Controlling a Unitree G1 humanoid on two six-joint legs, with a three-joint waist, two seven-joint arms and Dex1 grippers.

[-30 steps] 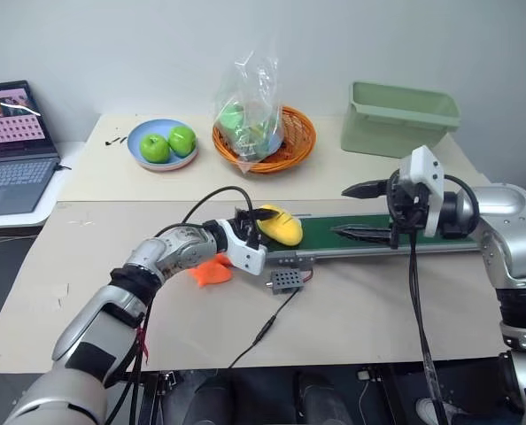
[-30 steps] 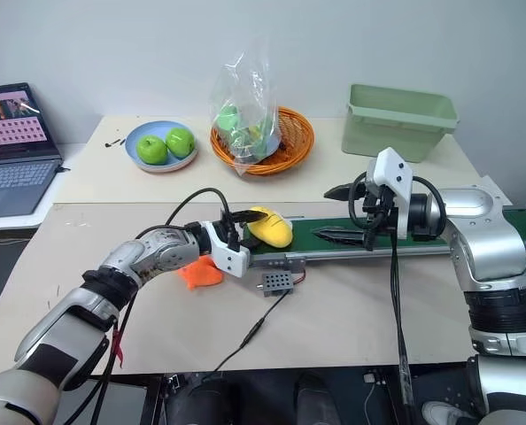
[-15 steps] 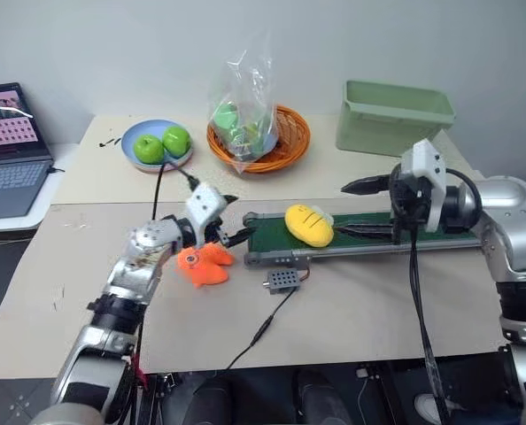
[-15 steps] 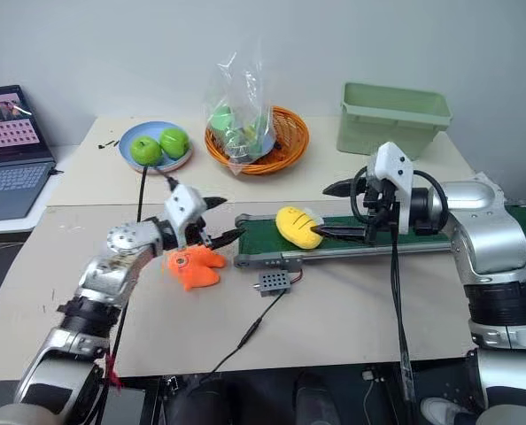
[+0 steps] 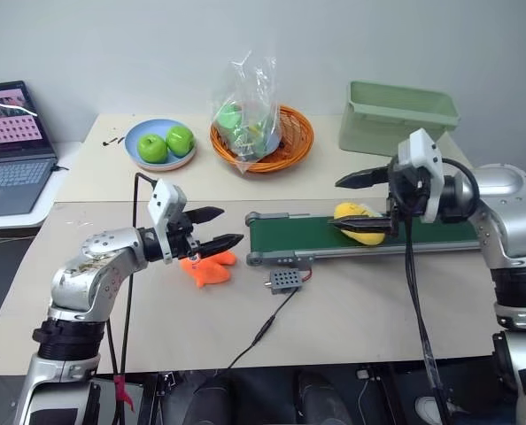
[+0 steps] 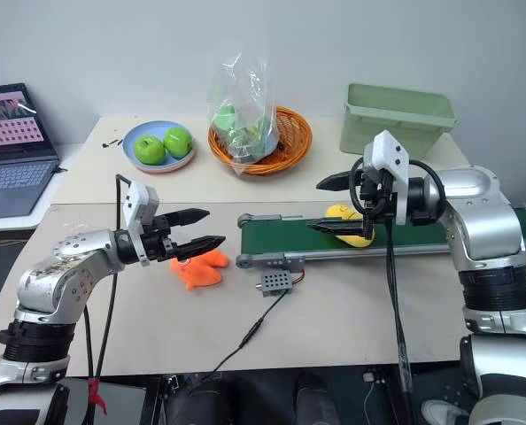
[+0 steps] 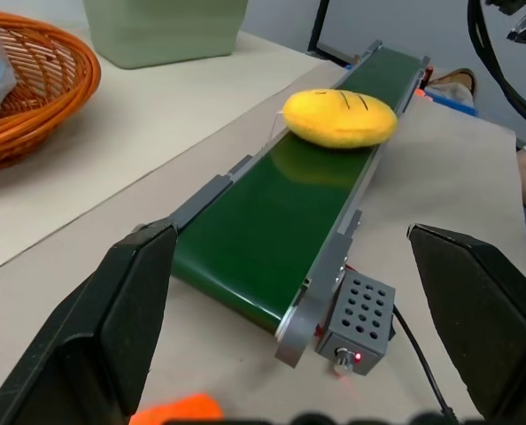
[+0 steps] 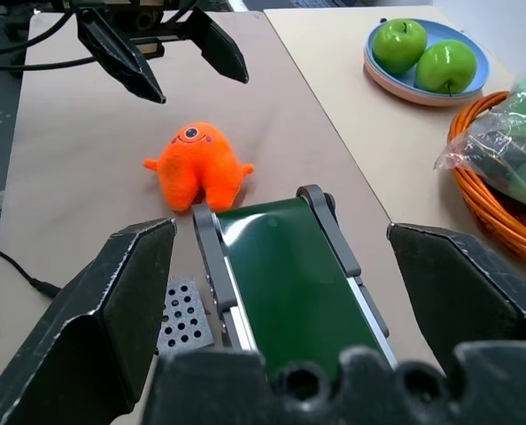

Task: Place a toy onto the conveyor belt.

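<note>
The yellow oval toy lies on the dark green conveyor belt, about midway along it. My right gripper hangs open over that spot, pointing left; its lower finger runs along the front of the toy and its upper finger stands well above it. My left gripper is open and empty, held level just left of the belt's end roller and pointing at it. In the left wrist view the toy rests on the belt beyond the open fingers.
An orange plush lies on the table under the left gripper. The grey control box sits in front of the belt on a wire. At the back stand a plate of apples, an orange basket, a pale green bin and a laptop.
My left gripper has drawn back left from the belt's end and rolled over, empty. The toy has travelled right along the belt to the right gripper, which has barely moved.
</note>
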